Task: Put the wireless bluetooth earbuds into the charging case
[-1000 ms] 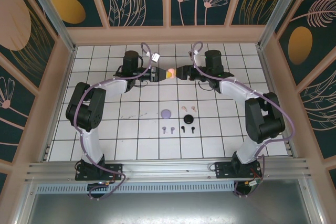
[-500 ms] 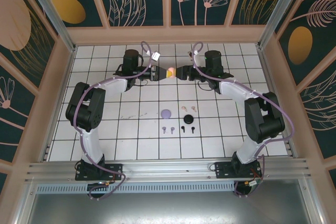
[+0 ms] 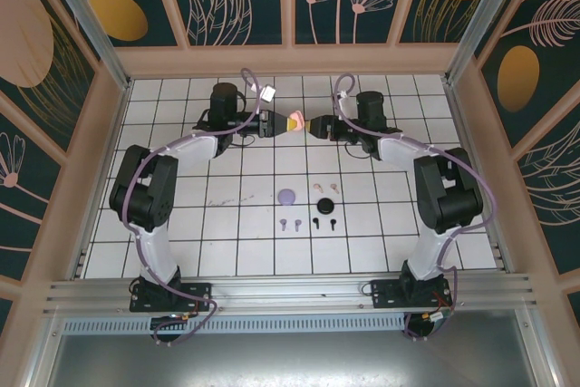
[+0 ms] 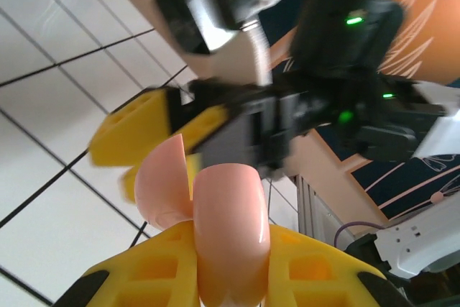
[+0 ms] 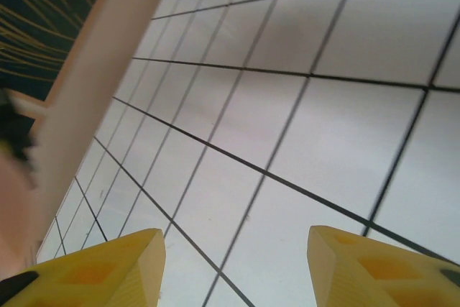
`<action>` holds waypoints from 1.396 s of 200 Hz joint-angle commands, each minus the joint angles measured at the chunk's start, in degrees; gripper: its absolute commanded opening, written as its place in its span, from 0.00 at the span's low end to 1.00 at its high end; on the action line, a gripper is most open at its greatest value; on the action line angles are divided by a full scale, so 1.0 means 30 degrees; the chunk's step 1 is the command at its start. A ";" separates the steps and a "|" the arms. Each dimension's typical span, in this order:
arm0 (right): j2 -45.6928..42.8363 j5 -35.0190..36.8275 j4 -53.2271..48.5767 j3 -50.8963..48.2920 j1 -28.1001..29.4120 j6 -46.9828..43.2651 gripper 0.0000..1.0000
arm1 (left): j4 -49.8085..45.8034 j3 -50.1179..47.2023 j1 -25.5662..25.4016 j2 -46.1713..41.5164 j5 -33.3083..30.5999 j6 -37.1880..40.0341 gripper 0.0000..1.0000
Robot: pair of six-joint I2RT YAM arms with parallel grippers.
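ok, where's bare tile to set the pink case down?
Bare tiles left of the lilac case, out to the left arm, and right of the black earbuds. Crowded: the cluster between them, and far-centre around the pink case.

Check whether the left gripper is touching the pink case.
Touching. The left wrist view shows the pink case wedged between the left gripper's yellow fingers, with no gap on either side.

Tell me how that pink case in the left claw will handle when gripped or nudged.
The pink case looks glossy and rounded, so it could slip from the left claw if squeezed off-centre. Its lid appears hinged open; a push there would likely swing it. Being small, it is probably light.
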 commanded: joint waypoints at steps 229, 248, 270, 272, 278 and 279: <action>-0.2931 -0.2651 -0.1047 0.1025 0.0622 0.0091 0.51 | 0.1113 0.0179 -0.0138 -0.0420 0.1148 -0.0377 0.00; -0.2602 -0.2608 -0.1038 0.1235 0.0686 0.0152 0.49 | 0.1159 0.0177 -0.0139 -0.0500 0.1148 -0.0388 0.00; -0.2322 -0.2595 -0.1006 0.1360 0.0738 0.0150 0.47 | 0.1201 0.0122 -0.0147 -0.0567 0.1154 -0.0406 0.00; -0.2330 -0.2597 -0.0996 0.1373 0.0767 0.0152 0.47 | 0.1199 0.0121 -0.0128 -0.0567 0.1157 -0.0406 0.00; -0.2263 -0.2608 -0.1012 0.1396 0.0778 0.0181 0.47 | 0.1217 0.0121 -0.0130 -0.0622 0.1152 -0.0398 0.00; -0.2254 -0.2598 -0.0998 0.1396 0.0787 0.0182 0.47 | 0.1213 0.0106 -0.0126 -0.0624 0.1150 -0.0402 0.00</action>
